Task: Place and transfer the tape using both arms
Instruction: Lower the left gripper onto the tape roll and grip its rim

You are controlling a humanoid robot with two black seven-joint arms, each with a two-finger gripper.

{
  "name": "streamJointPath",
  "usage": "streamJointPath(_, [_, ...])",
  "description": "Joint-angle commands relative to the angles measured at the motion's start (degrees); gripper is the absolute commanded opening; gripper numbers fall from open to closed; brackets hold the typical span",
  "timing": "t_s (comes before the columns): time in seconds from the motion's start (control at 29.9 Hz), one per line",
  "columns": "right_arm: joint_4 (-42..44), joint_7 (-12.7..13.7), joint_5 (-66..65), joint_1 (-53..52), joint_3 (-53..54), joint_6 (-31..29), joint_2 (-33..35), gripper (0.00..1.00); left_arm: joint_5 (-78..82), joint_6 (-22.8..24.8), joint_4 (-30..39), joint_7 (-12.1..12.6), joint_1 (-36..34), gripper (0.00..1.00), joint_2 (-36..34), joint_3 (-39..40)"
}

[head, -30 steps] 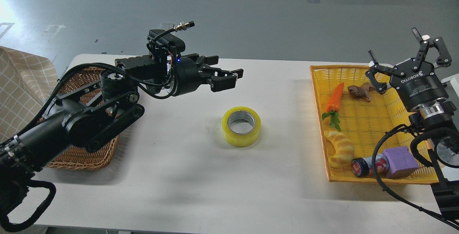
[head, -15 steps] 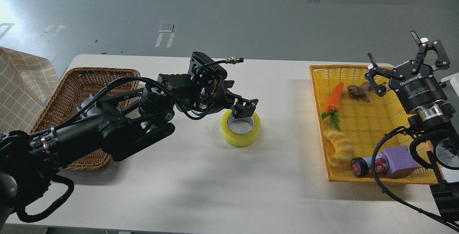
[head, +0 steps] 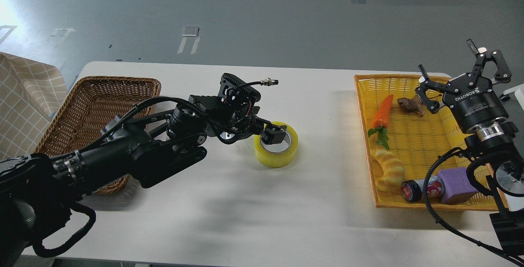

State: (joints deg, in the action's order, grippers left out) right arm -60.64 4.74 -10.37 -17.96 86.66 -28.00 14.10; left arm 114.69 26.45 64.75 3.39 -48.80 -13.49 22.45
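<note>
The tape (head: 279, 158), a yellow roll with a grey-white core, lies flat at the middle of the white table (head: 229, 218). My left gripper (head: 266, 134) is coming down above its left side. One finger (head: 275, 136) is above the core, and the other is above the outer left side, mostly hidden by the wrist. The jaws look open above the roll's wall, and the roll rests on the table. My right gripper (head: 460, 65) is open and empty, fingers pointing up, above the far right of the yellow tray (head: 362, 107).
The yellow tray holds a carrot (head: 383, 110), a brown toy (head: 407, 105), a yellow croissant toy (head: 389, 168), a red can (head: 419, 189) and a purple block (head: 456, 183). A brown wicker basket (head: 94, 95) stands at the left, partly under my left arm. Checked cloth (head: 24, 95) lies at the far left.
My left arm lowered toward the tape, bringing one finger above its core. My right gripper drifted slightly. The tape has not moved.
</note>
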Motion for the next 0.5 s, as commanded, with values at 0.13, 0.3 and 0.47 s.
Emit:
streamJointPath(0.13, [0.3,-0.1,0.0,0.3,0.0,0.0,0.0,1.00,-0.1,-0.1,-0.5,0.5,0.0,0.97,0.1,-2.6])
streamJointPath(0.3, [0.3,-0.2,0.0,0.6,0.0,0.0,-0.1,1.00,-0.1,-0.1,-2.4,1.4,0.0,0.95,0.7,-2.6])
streamJointPath(0.47, [0.3,-0.2,0.0,0.6,0.0,0.0,-0.1,1.00,-0.1,-0.1,-4.1,1.4,0.0,0.91,0.9,-2.6])
